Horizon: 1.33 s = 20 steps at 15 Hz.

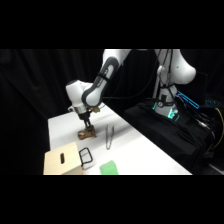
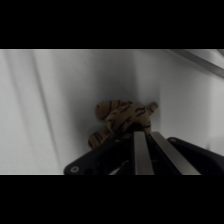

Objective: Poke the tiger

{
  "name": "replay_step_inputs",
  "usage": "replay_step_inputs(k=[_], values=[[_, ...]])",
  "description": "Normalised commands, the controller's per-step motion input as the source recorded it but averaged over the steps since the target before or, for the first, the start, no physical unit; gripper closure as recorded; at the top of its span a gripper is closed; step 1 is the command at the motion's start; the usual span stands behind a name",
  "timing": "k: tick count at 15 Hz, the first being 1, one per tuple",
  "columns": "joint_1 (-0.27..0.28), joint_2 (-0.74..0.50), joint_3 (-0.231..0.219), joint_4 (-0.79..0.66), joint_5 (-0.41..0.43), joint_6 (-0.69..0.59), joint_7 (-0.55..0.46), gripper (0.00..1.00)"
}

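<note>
On the worktop point(image 1: 140, 150) the tiger point(image 1: 86, 134) lies toward the far left, with the tool point(image 1: 87, 125) directly above it. The tongs point(image 1: 109, 136) lie to its right. Nearer the front edge stand the box point(image 1: 63, 159), then the clip point(image 1: 86, 157) beside it, then a flat pad point(image 1: 109, 168).

The tiger point(image 2: 122, 117) is tan with dark brown stripes. The worktop point(image 1: 140, 150) is white. The arm point(image 1: 102, 80) is white with black joints, and the end effector point(image 1: 87, 121) is black. The box point(image 1: 62, 160) is pale tan with a dark slot. The tongs point(image 1: 109, 136) are silver, the wire clip point(image 1: 86, 157) black, the flat pad point(image 1: 109, 168) green.
</note>
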Motion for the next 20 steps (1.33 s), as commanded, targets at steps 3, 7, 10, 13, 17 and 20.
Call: replay_step_inputs(k=[3,7,10,13,17,20], values=[[-0.136,0.31,0.123,0.27,0.121,0.1,-0.09,0.93],[-0.075,-0.03,0.046,0.06,0.044,-0.02,-0.03,0.95],[0.014,-0.52,-0.03,-0.25,-0.052,-0.18,0.04,0.97],[0.065,-0.65,-0.031,-0.32,-0.069,-0.24,0.06,0.95],[0.146,-0.56,-0.03,-0.31,-0.112,-0.27,0.1,0.61],[0.16,-0.46,-0.004,-0.32,-0.116,-0.18,0.08,0.37]])
